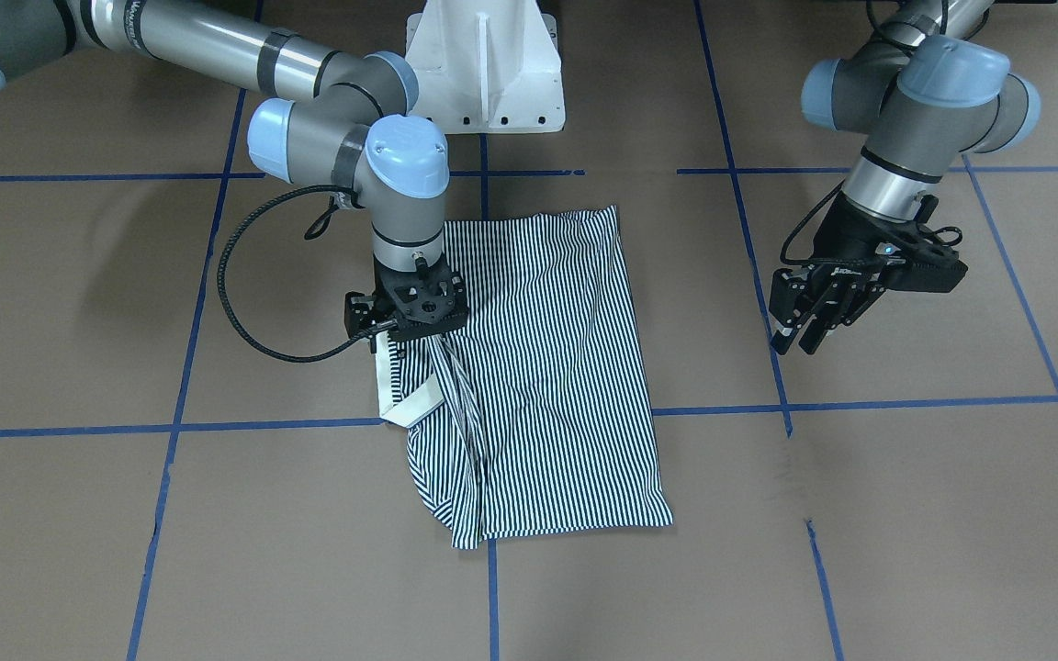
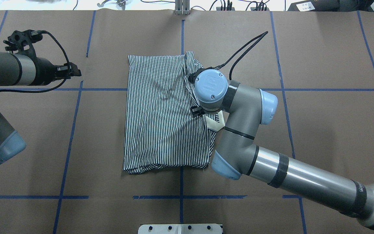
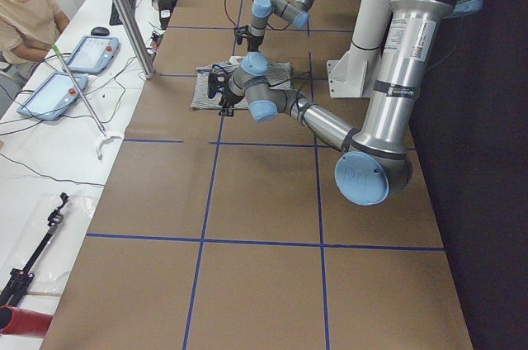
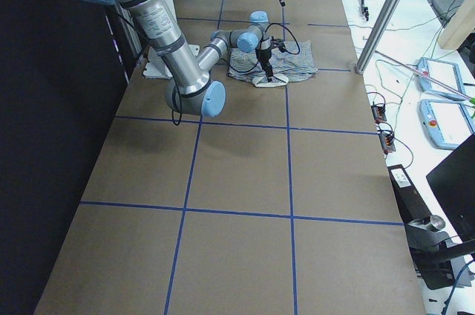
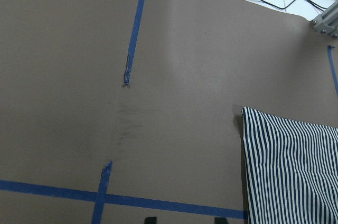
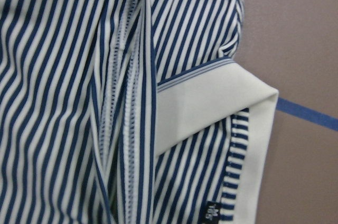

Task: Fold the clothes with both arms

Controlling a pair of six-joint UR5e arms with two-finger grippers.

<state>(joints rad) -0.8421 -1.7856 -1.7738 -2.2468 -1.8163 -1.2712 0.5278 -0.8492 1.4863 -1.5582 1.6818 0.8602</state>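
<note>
- Tabletop (image 1: pixel 79 551) on your side is covered in brown paper and marked into squares with blue tape (image 1: pixel 263 427).
- Next you meet the striped shirt (image 1: pixel 538 367), lying near the middle of the table and folded lengthwise into a long rectangle. Its near end reaches past the tape line that runs across in front of you, and one lengthwise tape line passes under it.
- Along the shirt's edge on the robot's right, the cloth is bunched and rumpled. The cream collar (image 1: pixel 405 404) pokes out there, folded over on itself and resting on the table.
- In the right wrist view you can see a small dark label (image 6: pixel 211 214) just beside the collar's fold.
- Right gripper (image 1: pixel 410 338) points straight down onto that bunched edge, just beyond the collar from where you stand. A ridge of striped cloth rises up to it, but it is open, not clenched on the shirt, and its fingertips are hidden under its own body.
- Left gripper (image 1: pixel 793 347) hangs tilted above bare table on the robot's left, well apart from the shirt. Its fingers are spread and hold nothing, and its wrist view catches only one corner of the shirt.
- Farthest from you, the white pedestal (image 1: pixel 483 64) stands at the back of the table, roughly in line with the shirt.
</note>
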